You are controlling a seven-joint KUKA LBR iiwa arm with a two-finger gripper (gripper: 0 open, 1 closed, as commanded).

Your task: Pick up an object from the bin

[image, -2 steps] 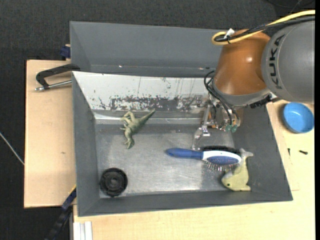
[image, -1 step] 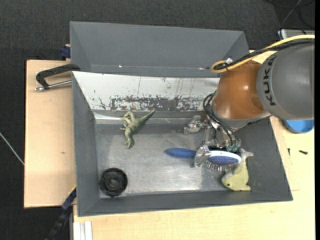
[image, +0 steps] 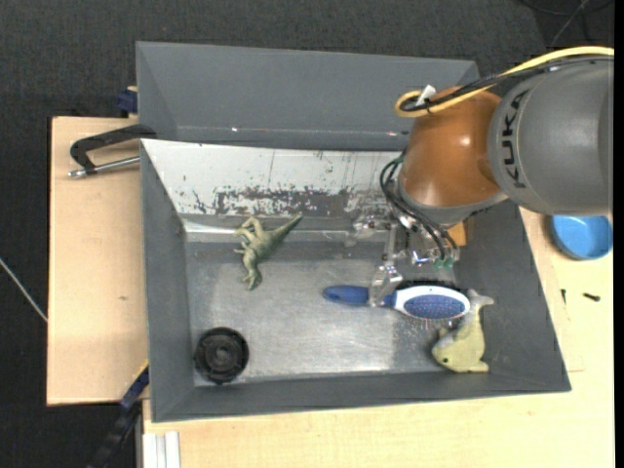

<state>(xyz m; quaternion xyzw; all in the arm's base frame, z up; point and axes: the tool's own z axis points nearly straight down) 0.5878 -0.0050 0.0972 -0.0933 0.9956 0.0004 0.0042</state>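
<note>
Camera view puts the hand (image: 389, 281), grip unclear, over the blue brush (image: 429, 305).

**Setting:** robotics lab, picking test cell.

**Evidence:**
- Industrial robot arm (image: 556, 135), grey casing lettered KUKA, upper right of the frame. It carries an orange cover (image: 444, 159) and a yellow cable (image: 546, 61).
- Grey metal bin (image: 166, 291), sloped walls and a scuffed back wall, centre of the frame.
- Contents, a few unrelated small test items: green toy dinosaur (image: 258, 245), blue-and-white brush (image: 419, 303), black round part (image: 220, 352), pale yellow toy (image: 463, 347).
- Dark carpet (image: 292, 8) along the top of the frame.
</note>
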